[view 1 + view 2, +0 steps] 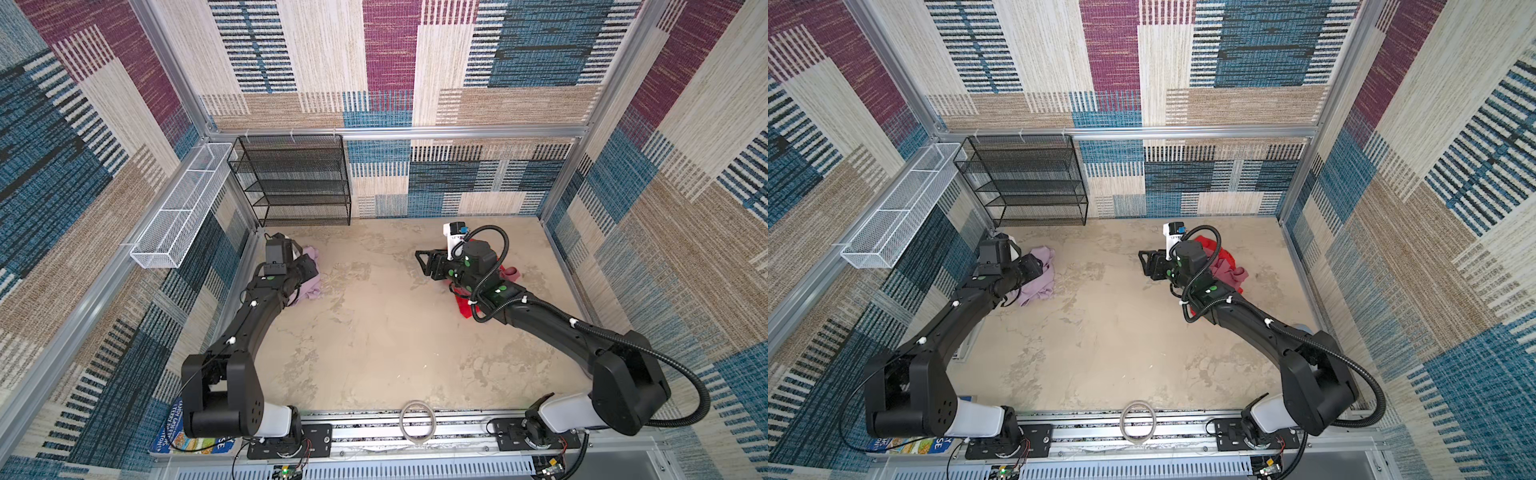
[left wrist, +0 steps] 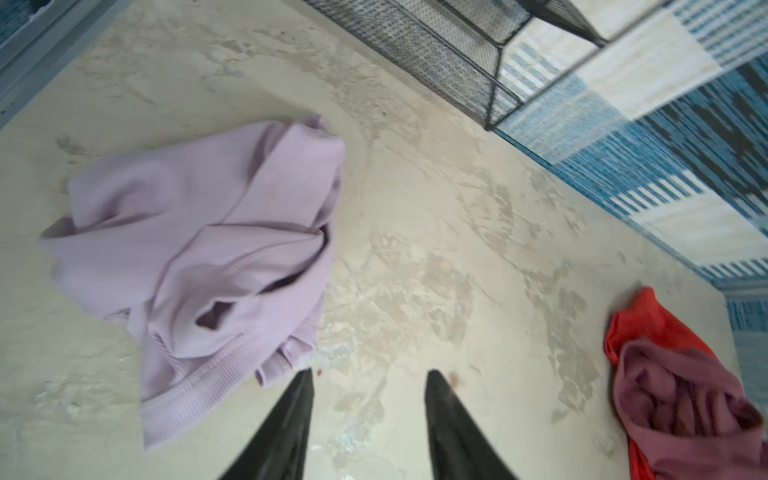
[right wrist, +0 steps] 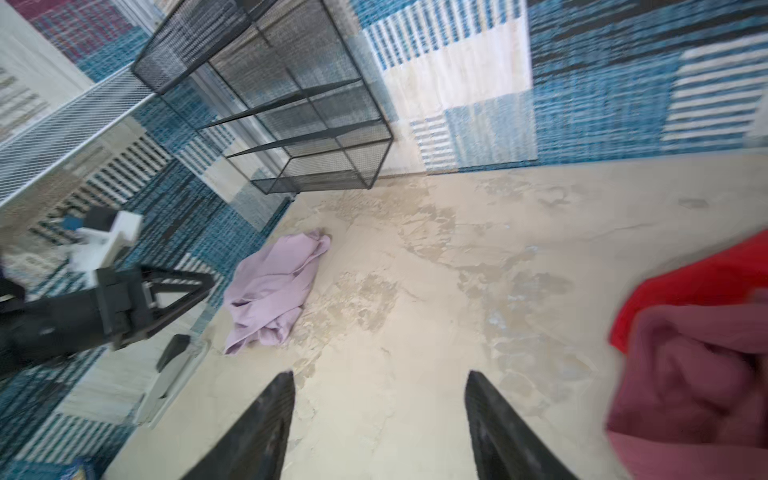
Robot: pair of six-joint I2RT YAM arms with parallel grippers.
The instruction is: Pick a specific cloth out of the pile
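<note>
Lilac-pink cloth (image 2: 195,257) lies just beside my left claw (image 2: 370,374) — apart, empty; my right claw (image 3: 380,374), also apart, is well off.

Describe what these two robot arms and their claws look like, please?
Both the left arm and right arm are matte black jointed tubes on white base sleeves, dotted with green round stickers. A ribbed black hose loops along the right one. The left gripper and right gripper each end in two tapering black fingers.
</note>
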